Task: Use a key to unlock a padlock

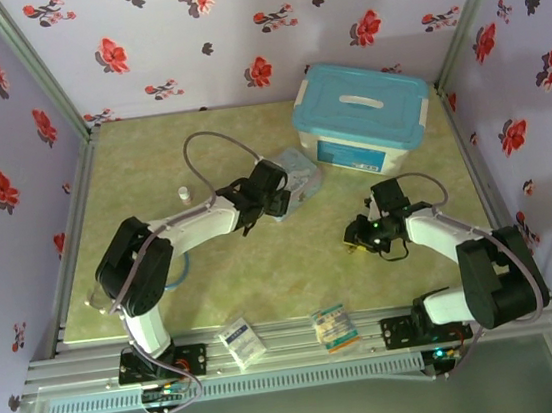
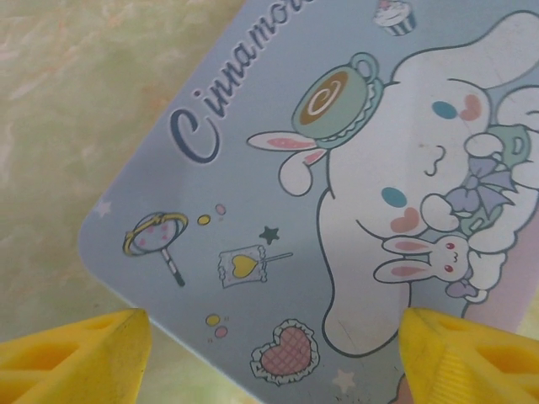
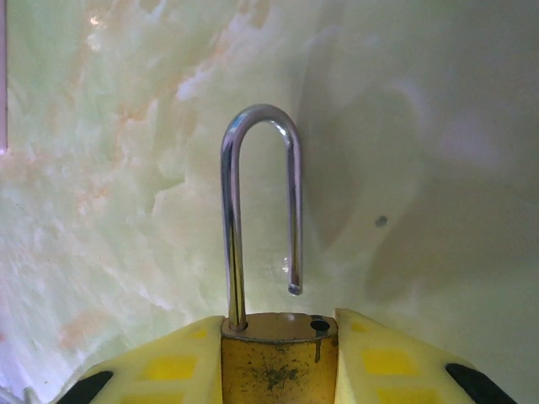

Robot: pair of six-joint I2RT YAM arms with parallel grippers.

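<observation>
Yellow fingers of our left gripper (image 2: 271, 326) stand wide over the cartoon tin (image 2: 253, 168), holding nothing. Our right gripper (image 3: 278, 326) clamps the brass padlock (image 3: 278, 364), shackle (image 3: 232, 210) seemingly sprung free; any slackening could drop it onto the table (image 3: 101, 168).

Probably a lab test booth: floral walls (image 1: 234, 30), aluminium frame (image 1: 303, 342), marbled table (image 1: 264, 268).

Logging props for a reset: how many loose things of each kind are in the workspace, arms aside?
Plastic box with blue lid: 1
Cartoon tin: 1
Brass padlock: 1
Small white cylinder: 1
Small printed packets: 2
Blue-tubed stethoscope: 1
Total: 7
</observation>
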